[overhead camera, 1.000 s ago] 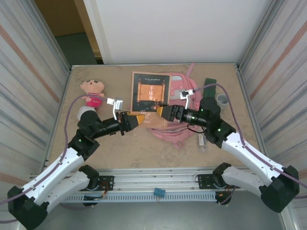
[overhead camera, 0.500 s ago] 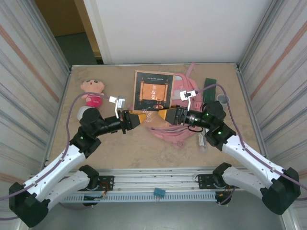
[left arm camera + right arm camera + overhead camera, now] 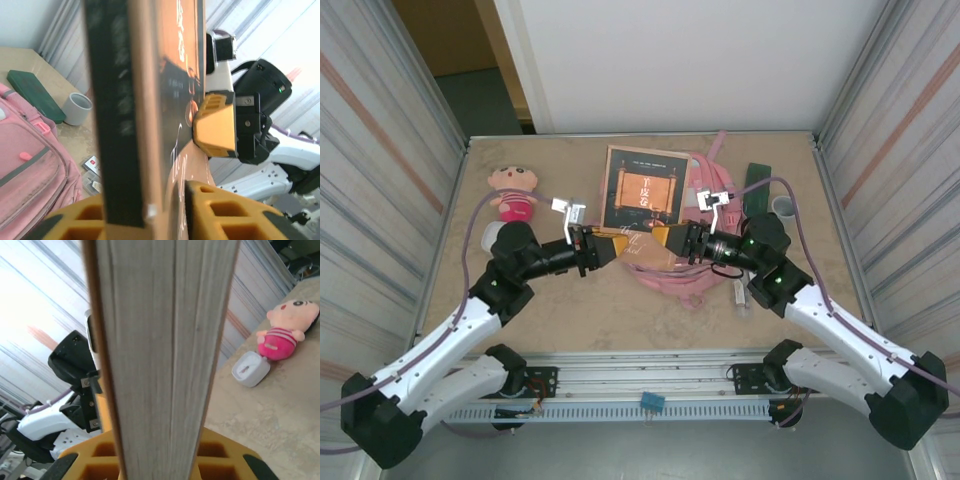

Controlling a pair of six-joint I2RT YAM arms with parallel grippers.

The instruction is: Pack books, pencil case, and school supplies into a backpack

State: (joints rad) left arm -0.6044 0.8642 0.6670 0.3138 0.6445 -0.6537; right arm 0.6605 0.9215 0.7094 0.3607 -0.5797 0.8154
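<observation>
We grip the brown book (image 3: 642, 190) from both sides: our left gripper (image 3: 607, 247) is clamped on its near left edge, our right gripper (image 3: 663, 237) on its near right edge. The book sits tilted over the pink backpack (image 3: 672, 276). The dark green pencil case (image 3: 756, 176) lies just right of the backpack, and the plush doll (image 3: 515, 190) is well to its left.

The table (image 3: 570, 312) has a pale beige, marbled top, evenly lit, with a thin metal frame around it. A ribbed, shiny left panel (image 3: 380, 150) rises along its left edge and a matching right panel (image 3: 905, 130) along its right edge. Behind the far edge stands a plain white board (image 3: 680, 60). Past the far left corner a gap shows a brown wall (image 3: 445, 30) and a dull grey-green floor (image 3: 485, 100). A slotted aluminium rail (image 3: 650, 375) runs along the near edge, with a small blue clip (image 3: 651, 401) on it.
</observation>
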